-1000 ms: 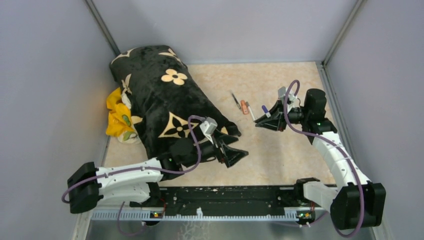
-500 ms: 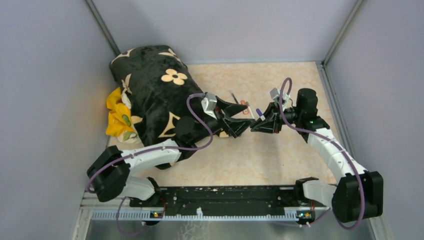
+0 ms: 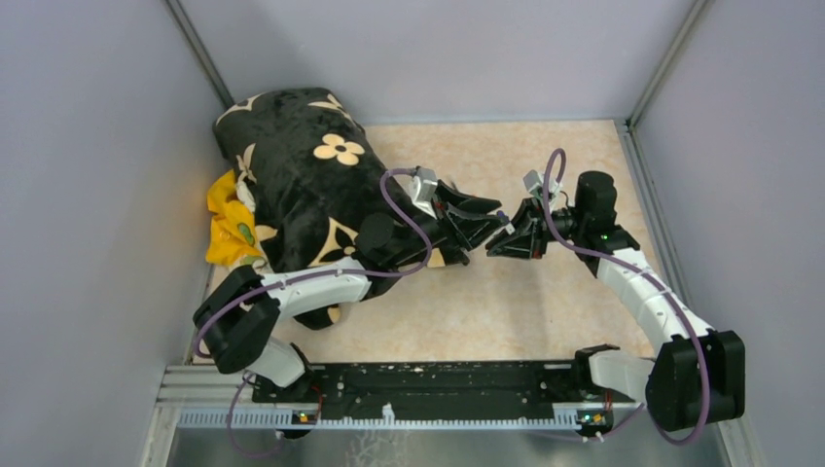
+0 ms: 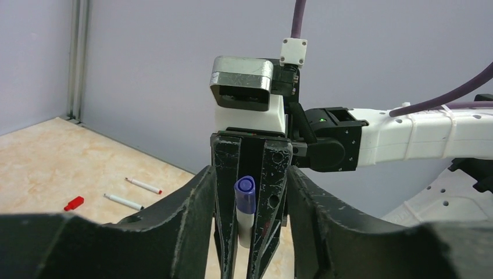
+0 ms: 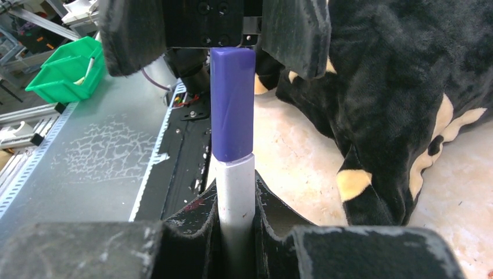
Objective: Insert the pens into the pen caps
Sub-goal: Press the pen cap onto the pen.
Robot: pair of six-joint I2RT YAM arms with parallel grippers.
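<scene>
swung up from the near edge, the left gripper (image 4: 250,180) is now brought tip to tip with the right gripper (image 5: 235,200) above the middle of the desk (image 3: 545,311). a white marker (image 5: 235,174) is clamped in the right gripper, its long axis aimed straight at the left one. the purple cap (image 5: 232,104) on its end is flanked by the left jaws, which are seen apart and clear of it. a closing grip, then a push along that axis, is judged to be what is called for.
</scene>
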